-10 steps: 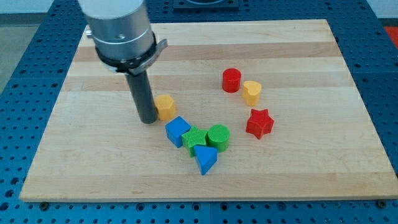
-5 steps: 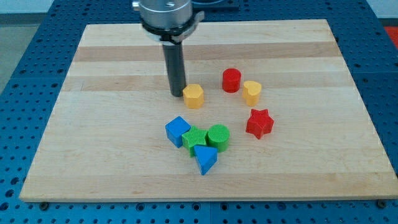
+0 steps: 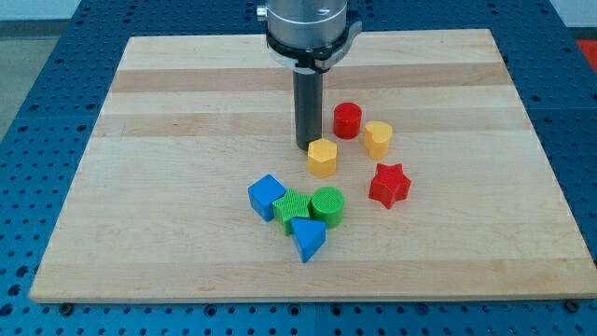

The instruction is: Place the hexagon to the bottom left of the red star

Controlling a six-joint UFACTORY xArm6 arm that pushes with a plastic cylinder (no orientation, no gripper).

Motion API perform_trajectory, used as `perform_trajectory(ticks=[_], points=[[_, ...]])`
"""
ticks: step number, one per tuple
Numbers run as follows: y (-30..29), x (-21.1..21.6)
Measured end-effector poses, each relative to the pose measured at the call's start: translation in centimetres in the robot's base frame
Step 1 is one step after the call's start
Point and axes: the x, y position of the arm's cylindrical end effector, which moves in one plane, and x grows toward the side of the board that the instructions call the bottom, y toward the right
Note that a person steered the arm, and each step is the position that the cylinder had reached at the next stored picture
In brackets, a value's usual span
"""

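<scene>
The yellow hexagon (image 3: 322, 158) lies on the wooden board (image 3: 168, 112), near its middle. My tip (image 3: 308, 147) touches the hexagon's upper left side. The red star (image 3: 389, 185) lies to the right of the hexagon and a little lower, apart from it.
A red cylinder (image 3: 347, 120) and a yellow heart-shaped block (image 3: 377, 138) lie above the star. Below the hexagon sits a cluster: a blue cube (image 3: 267, 197), a green block (image 3: 292, 207), a green cylinder (image 3: 327, 205) and a blue triangle (image 3: 307, 239).
My tip has moved to the right and slightly up, pushing the yellow hexagon to the right, closer to the red star. The other blocks have not moved.
</scene>
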Motion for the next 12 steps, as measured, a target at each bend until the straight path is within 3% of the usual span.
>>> perform_trajectory(ticks=[4,8,12], points=[[-1.9,1.5],[4.5,5.5],[10.3,5.6]])
